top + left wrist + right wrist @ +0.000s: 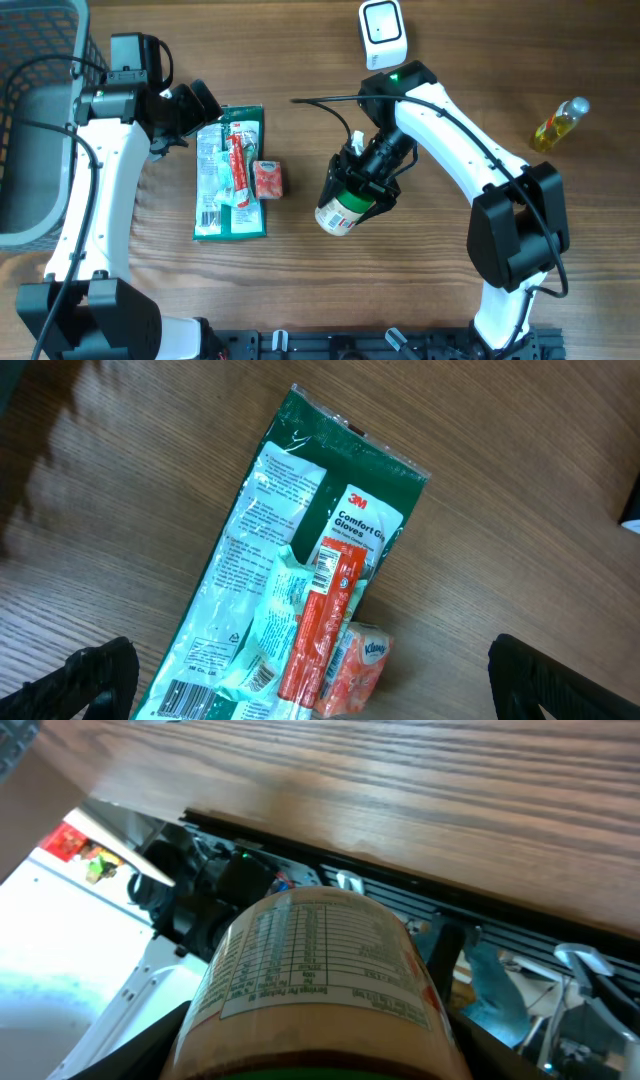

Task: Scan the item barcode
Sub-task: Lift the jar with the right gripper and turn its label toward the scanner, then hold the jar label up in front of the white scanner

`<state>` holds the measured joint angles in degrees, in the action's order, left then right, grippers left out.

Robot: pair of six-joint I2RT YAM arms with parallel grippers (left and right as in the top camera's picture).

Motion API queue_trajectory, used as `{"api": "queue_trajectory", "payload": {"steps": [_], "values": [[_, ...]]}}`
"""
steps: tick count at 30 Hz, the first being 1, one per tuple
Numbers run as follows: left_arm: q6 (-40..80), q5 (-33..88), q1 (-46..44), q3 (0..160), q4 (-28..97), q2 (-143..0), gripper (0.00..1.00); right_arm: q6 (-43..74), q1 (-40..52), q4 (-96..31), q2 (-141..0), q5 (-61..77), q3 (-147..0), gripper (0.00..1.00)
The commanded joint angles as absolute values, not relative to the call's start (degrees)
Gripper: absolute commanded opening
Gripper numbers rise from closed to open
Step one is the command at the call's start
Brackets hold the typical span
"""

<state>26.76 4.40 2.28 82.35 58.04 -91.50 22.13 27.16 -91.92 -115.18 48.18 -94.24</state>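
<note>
Wood-grain bench fills the overhead view, with a robot arm down each side. Just right of centre a jar [340, 213] is gripped by the right claw [358, 193], whose jaws close on it from both sides. The jar is tilted, its pale end pointing to the lower left of the frame and a green band nearer the claw. It is held clear of the bench. In the right wrist view the jar [320, 970] takes up the lower middle, its cream label showing a printed table of small text, too fine to read; no barcode can be made out there. Above the jar, at the top centre of the overhead frame, stands a white scanner [382, 32], well apart from it. A small bottle of yellow liquid [560, 122] lies at the right edge.

Left of the jar lies a green packet of gloves [248, 215], with a red stick pack [237, 165] on top and a small orange tissue pack [267, 180] at its right edge. The left claw [195, 108] hangs over the packet's upper left corner, jaws spread wide and holding nothing; the left wrist view shows its fingertips [95, 675] at the two lower corners, the packet between them. A grey wire basket [30, 130] sits in the upper left corner.
</note>
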Motion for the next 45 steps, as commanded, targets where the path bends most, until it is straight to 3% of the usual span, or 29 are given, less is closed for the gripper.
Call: {"api": "queue_trajectory", "payload": {"steps": [1, 6, 9, 11, 12, 14, 16, 21, 28, 33, 34, 41, 45], "values": [[25.69, 4.45, 2.52, 82.52, 58.02, -91.46, 1.0, 21.08, 27.14, -92.29, -114.19, 54.0, -95.26, 0.58], [25.69, 4.47, 2.52, 82.52, 58.02, -91.46, 1.0, 20.97, 27.14, -92.12, -114.19, 53.84, -95.26, 0.58], [25.69, 4.45, 2.52, 82.52, 58.02, -91.46, 1.0, 20.97, 27.14, -85.97, -114.19, 42.35, -95.26, 0.56], [25.69, 4.45, 2.52, 82.52, 58.02, -91.46, 1.0, 20.99, 27.11, -81.45, -114.19, 29.43, -95.26, 0.47], [25.69, 4.45, 2.52, 82.52, 58.02, -91.46, 1.0, 21.02, 27.11, -77.28, -114.19, 21.08, -95.26, 0.36], [25.69, 4.45, 2.52, 82.52, 58.02, -91.46, 1.0, 17.43, 26.63, -73.23, -114.19, 16.38, -95.68, 0.43], [25.69, 4.45, 2.52, 82.52, 58.02, -91.46, 1.0, 12.82, 25.69, -72.53, -114.19, 16.53, -97.84, 0.44], [25.69, 4.45, 2.52, 82.52, 58.02, -91.46, 1.0, 9.1, 18.9, -75.81, -113.99, 14.7, -115.92, 0.35], [25.69, 4.45, 2.52, 82.52, 58.02, -91.46, 1.0, 7.6, 16.1, -37.76, -117.34, -0.78, -110.21, 0.27], [25.69, 4.45, 2.52, 82.52, 58.02, -91.46, 1.0, 7.2, 16.1, -21.5, -124.73, -6.68, -109.4, 0.29], [25.69, 4.45, 2.52, 82.52, 58.02, -91.46, 1.0, 2.76, 16.1, -17.26, -127.55, -6.63, -109.4, 0.28], [25.69, 4.45, 2.52, 82.52, 58.02, -91.46, 1.0, -12.64, 16.1, -7.25, -129.93, -6.63, -109.4, 0.27], [25.69, 4.45, 2.52, 82.52, 58.02, -91.46, 1.0, -13.41, 16.1, -7.22, -131.87, -6.63, -109.36, 0.28]]}}
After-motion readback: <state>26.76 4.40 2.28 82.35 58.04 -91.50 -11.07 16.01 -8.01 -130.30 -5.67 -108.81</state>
